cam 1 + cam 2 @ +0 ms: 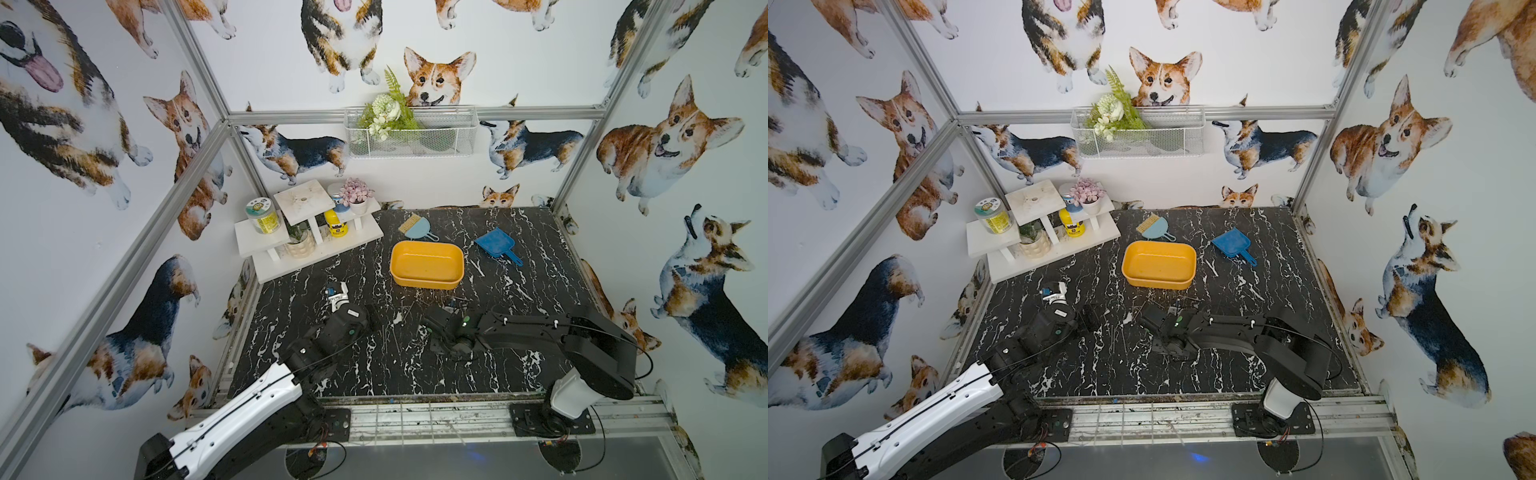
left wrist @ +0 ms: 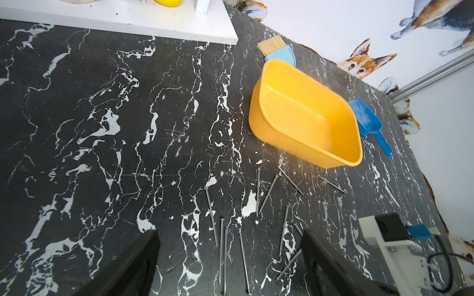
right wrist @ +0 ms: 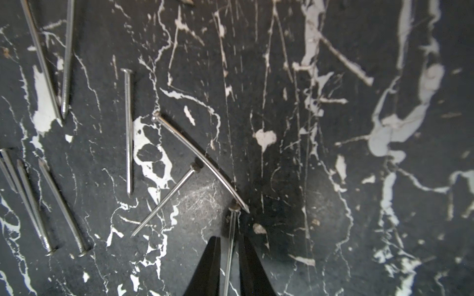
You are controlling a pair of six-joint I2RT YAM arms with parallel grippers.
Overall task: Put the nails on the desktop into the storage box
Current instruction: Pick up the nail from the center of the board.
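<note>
Black white-veined desktop, nails scattered, corgi wallpaper around.

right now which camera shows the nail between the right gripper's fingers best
Right wrist view: the nail lies large, sharp between the fingers of the right gripper. In both top views it is too small to pick out. The left wrist view shows nails; I cannot tell this one among them.
</note>
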